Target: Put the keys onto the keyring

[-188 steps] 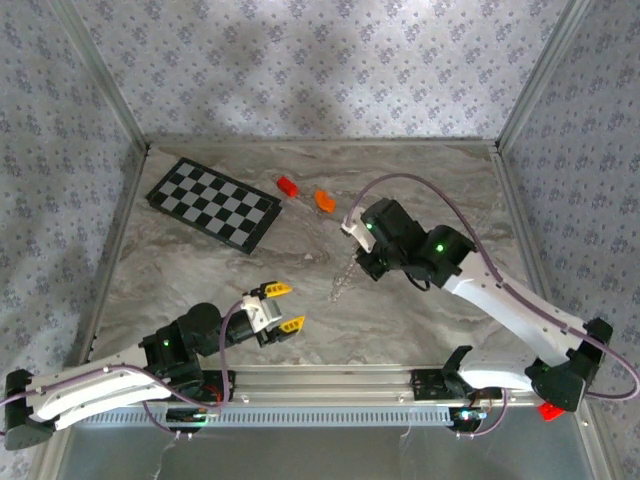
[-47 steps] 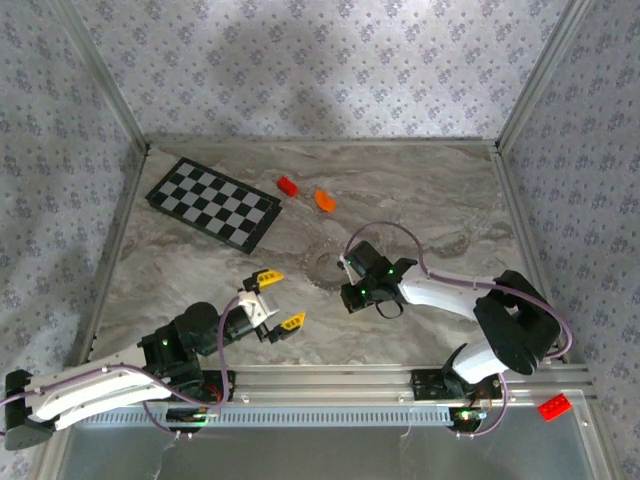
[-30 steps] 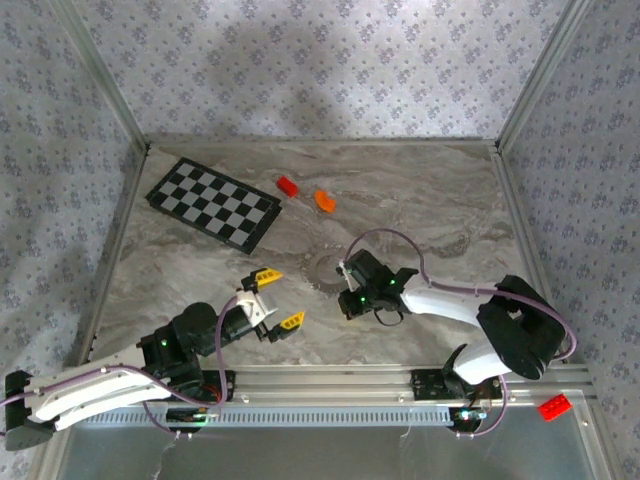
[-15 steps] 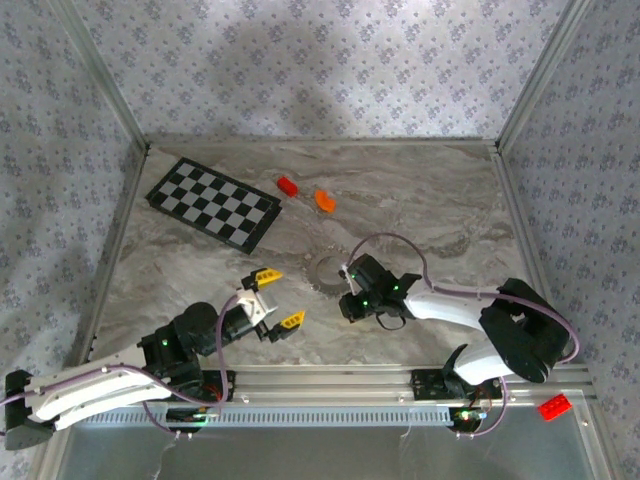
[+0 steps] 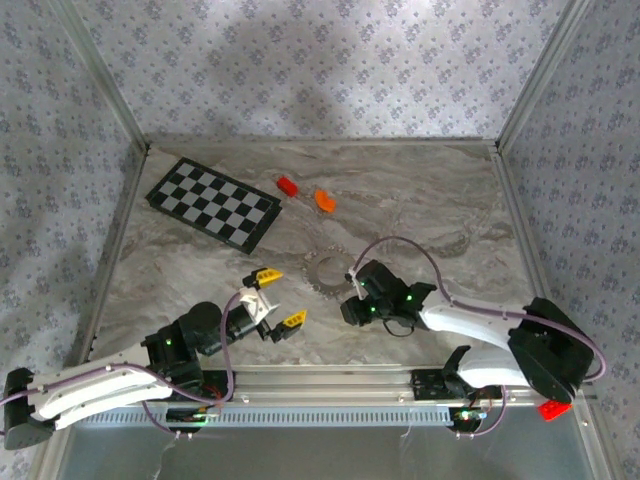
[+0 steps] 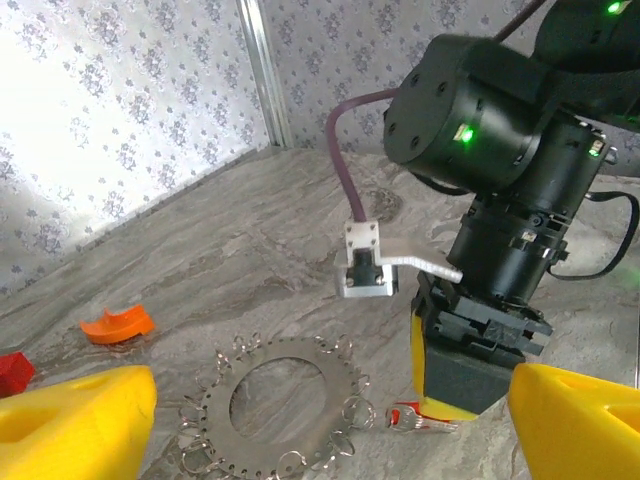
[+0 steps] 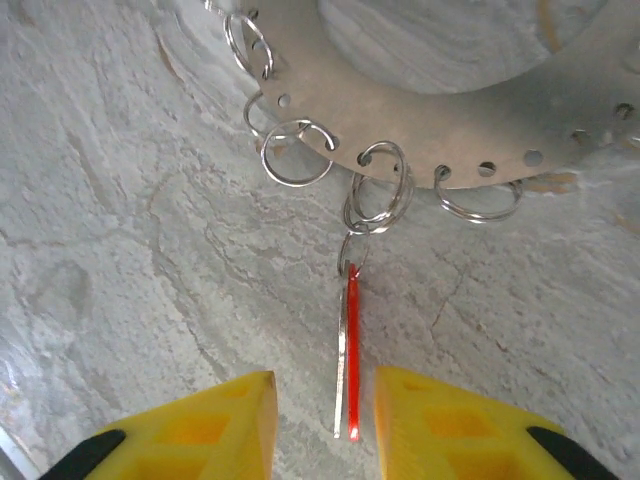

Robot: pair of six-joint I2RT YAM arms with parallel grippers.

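1. At the right gripper (image 7: 325, 398): two blunt yellow plastic fingers (image 7: 205, 430), parted slightly, clamping nothing.
2. Between those fingers, seen edge-on with a gap on each side: the keys (image 7: 352, 345), one thin silvery strip and one thin red strip side by side, down on the tabletop (image 5: 420, 190).
3. Linked by a small wire loop to a split ring on the keyring (image 7: 420, 125): one flat grey metal disc, with a large round central hole, small punched holes along the rim, and at least four thin wire rings hanging off that edge.
4. Near the disc's other side, the left gripper (image 5: 280, 298): two yellow fingers spread wide, empty.
5. Underneath everything: grey marble-patterned surface, matte.
6. Farther back, well apart from the disc: one red toy brick (image 5: 287, 185), one curved orange block (image 5: 325, 200), one black-and-grey checkered board (image 5: 212, 203).
7. Off the near right corner, partly hidden behind the right arm: a second red brick (image 5: 548, 410).
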